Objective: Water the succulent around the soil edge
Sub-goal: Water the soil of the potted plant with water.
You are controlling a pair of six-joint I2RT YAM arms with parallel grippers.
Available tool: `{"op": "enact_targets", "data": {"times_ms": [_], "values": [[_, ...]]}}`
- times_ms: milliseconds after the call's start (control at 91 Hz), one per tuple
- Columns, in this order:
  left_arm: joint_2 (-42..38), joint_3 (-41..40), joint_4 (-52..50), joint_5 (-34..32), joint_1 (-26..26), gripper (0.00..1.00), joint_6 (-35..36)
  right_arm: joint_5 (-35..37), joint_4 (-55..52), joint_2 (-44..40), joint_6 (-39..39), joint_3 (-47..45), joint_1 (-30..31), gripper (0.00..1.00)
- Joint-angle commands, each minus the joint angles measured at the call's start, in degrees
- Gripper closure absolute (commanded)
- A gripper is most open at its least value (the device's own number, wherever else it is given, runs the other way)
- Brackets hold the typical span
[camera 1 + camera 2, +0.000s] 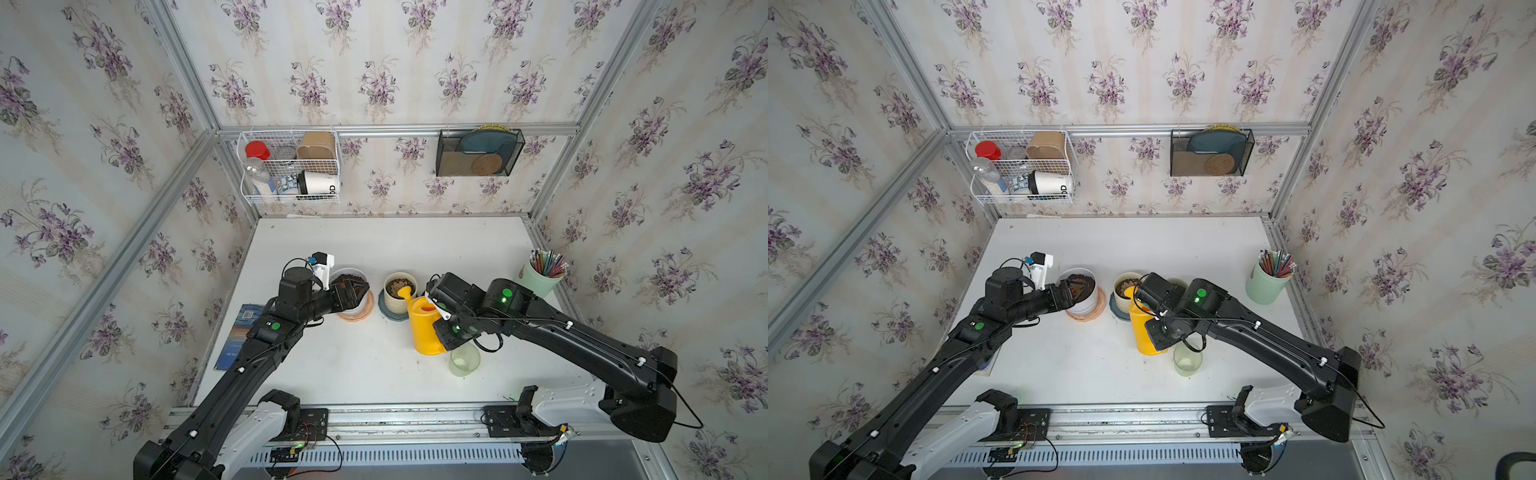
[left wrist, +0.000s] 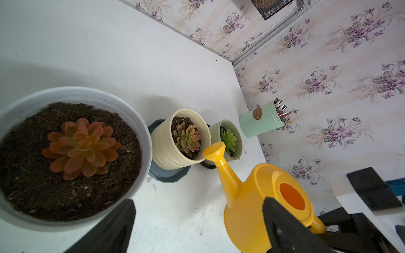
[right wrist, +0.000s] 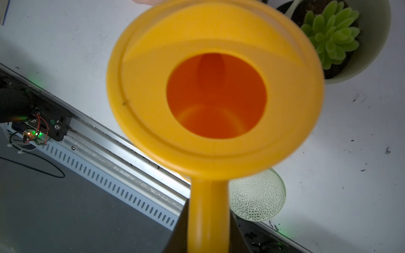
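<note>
target looks like the pink-green succulent (image 2: 187,140) in the cream ribbed pot (image 1: 395,305), mid-table on a blue-grey saucer (image 1: 392,316). That's my read only, since it's the pot the spout is at. Two other plants flank it: an orange one in the white pot (image 1: 358,273) on a peach saucer (image 1: 368,309), and a green one in the pale green pot (image 2: 232,133), just beside the cream pot on the far side from the white one

yellow watering can (image 1: 424,328) is just in front of the cream pot, with the spout rose (image 1: 404,293) over the pot's near rim in a top view. In the left wrist view the rose looks to be at the rim on the green-pot side, nearer the soil edge than the rosette. No stream visible. Soil is dark all over, can't tell wet from dry. Can't tell the water level through the fill hole (image 3: 216,96), nor whether the can's base is off the table (image 1: 365,374)

right gripper (image 3: 208,219): jaws nearly closed, clamped on the can's handle
left gripper (image 2: 198,202): jaws spread wide, nothing in them, hovering at the white pot's near rim, clear of the plant as far as I can see

status: grasp done, spout placed at the edge, pour not visibly begun. Left to do: tip, walk the rose round the rim keeping off the leaves, level out, set the can down. green tumbler (image 1: 464,360) is just beside the can's base on the robot side, so mind it on the set-down. pencil cup (image 1: 539,277) is well clear
</note>
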Motion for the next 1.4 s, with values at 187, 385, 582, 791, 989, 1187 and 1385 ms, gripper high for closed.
{"op": "enact_targets", "data": {"times_ms": [187, 385, 582, 791, 989, 1187, 1385], "values": [[-0.4, 0.4, 0.0, -0.6, 0.0, 0.06, 1.5, -1.1, 0.3, 0.6, -0.8, 0.4, 0.1, 1.00], [-0.1, 0.4, 0.1, -0.6, 0.0, 0.06, 1.5, 0.1, -1.5, -0.3, 0.3, 0.4, 0.1, 1.00], [0.1, 0.4, 0.2, -0.6, -0.1, 0.06, 1.4, 1.8, -3.3, -1.1, 1.3, 0.2, 0.1, 1.00], [0.1, 0.4, 0.2, -0.7, 0.0, 0.06, 1.4, 2.4, -4.1, -1.2, 1.5, 0.3, 0.1, 1.00], [0.0, 0.4, 0.1, -0.7, 0.0, 0.06, 1.4, -0.4, -2.6, -1.0, 0.3, 0.1, 0.3, 1.00], [-0.1, 0.3, 0.1, -0.8, 0.0, 0.06, 1.4, -1.3, -1.0, 0.3, -0.1, 0.9, 2.2, 1.00], [-0.2, 0.2, 0.1, -0.9, 0.0, 0.06, 1.4, 0.0, -0.8, 0.7, 0.1, 1.9, 2.5, 1.00]]}}
